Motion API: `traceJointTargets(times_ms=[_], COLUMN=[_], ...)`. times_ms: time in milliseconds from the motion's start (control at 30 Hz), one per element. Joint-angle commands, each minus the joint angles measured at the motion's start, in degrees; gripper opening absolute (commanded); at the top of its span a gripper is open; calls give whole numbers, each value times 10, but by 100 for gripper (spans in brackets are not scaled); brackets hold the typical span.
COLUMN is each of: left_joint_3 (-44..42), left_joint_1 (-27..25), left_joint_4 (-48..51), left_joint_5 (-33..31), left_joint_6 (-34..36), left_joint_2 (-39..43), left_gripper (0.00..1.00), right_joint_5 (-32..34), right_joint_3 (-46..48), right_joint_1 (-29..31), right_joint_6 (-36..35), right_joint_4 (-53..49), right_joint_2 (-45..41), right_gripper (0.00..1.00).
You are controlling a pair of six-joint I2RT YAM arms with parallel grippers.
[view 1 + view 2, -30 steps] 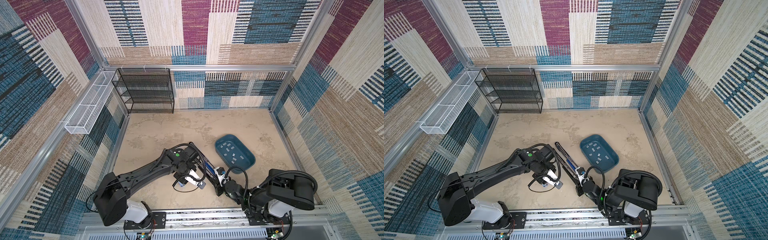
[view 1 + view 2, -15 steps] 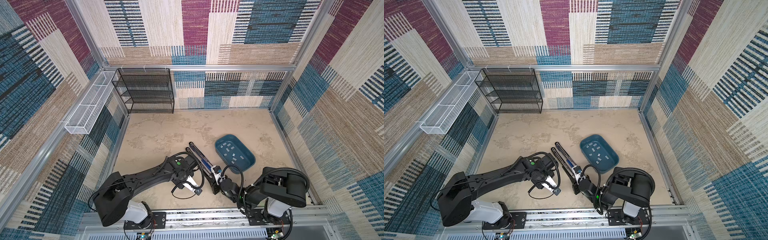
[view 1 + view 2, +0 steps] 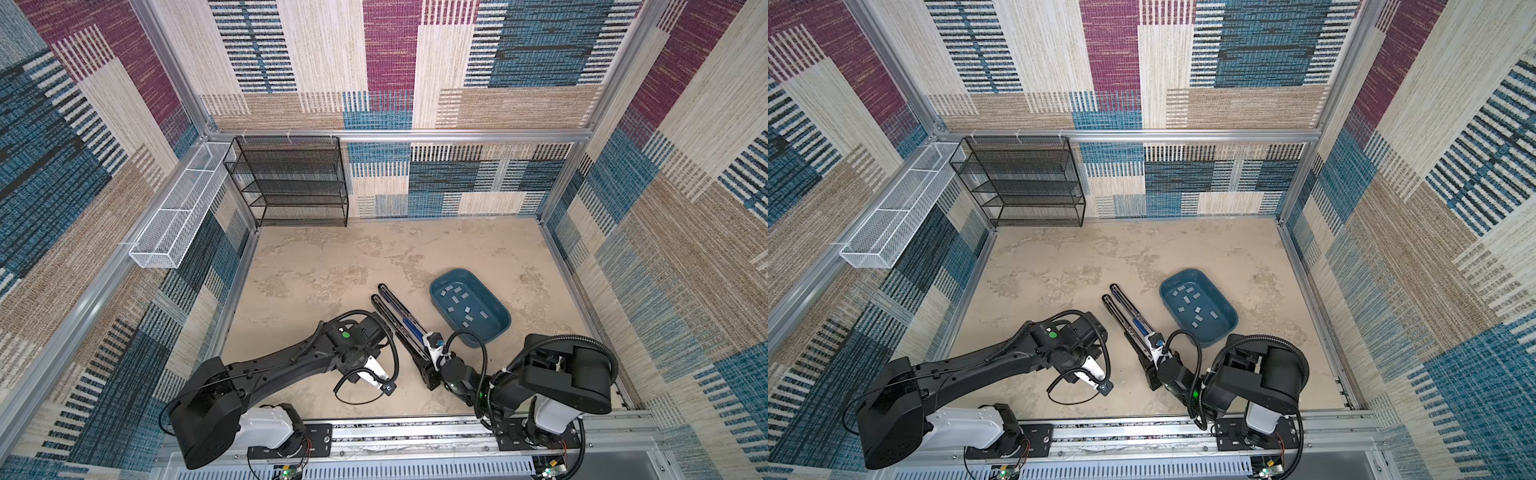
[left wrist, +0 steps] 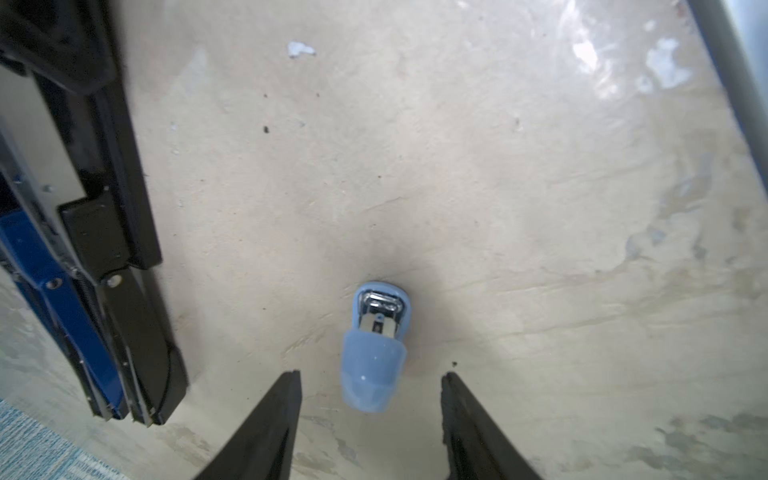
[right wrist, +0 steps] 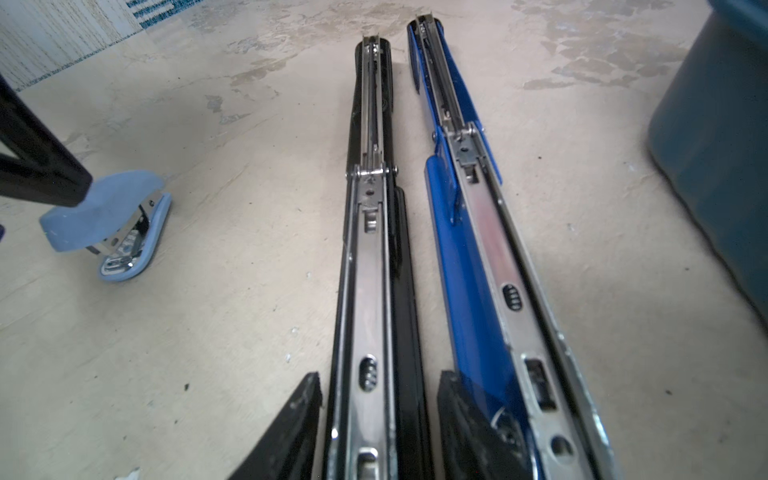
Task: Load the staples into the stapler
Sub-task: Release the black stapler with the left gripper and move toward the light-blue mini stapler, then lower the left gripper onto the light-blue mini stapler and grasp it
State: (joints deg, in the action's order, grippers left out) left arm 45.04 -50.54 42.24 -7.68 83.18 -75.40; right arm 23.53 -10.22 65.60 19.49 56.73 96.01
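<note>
As staples [image 3: 464, 296] lie scattered, inside blue tray [image 3: 484, 337]

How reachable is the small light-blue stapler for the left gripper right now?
Probably yes: the left gripper is open, with the small stapler lying free on the table between its jaws, apart from the long staplers alongside.

Three staplers are lying out: one long black stapler [image 5: 370, 291], one long blue stapler [image 5: 478, 257] and one small light-blue stapler [image 4: 376, 345]. One dark blue tray [image 3: 494, 334] is holding roughly ten staples [image 3: 453, 298], too small for counting exactly. One black wire shelf [image 3: 291, 183] and one white wire basket [image 3: 174, 216] are sitting by the walls.
</note>
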Motion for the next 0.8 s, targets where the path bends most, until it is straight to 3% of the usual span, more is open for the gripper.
traceJointTargets(times_ms=[0,100,767], left_joint_3=[-2,-2,33], left_joint_1=[5,9,44], left_joint_4=[-22,-30,-22], left_joint_5=[-15,-14,-5], left_joint_6=[15,11,12], left_joint_2=[-12,-26,-94], left_gripper=[58,57,44], right_joint_5=[0,-5,-35], right_joint_3=[15,28,27], right_joint_1=[1,1,1], right_joint_6=[6,-3,-14], right_joint_4=[14,32,39], right_joint_2=[-13,-18,-15], right_gripper=[54,59,62])
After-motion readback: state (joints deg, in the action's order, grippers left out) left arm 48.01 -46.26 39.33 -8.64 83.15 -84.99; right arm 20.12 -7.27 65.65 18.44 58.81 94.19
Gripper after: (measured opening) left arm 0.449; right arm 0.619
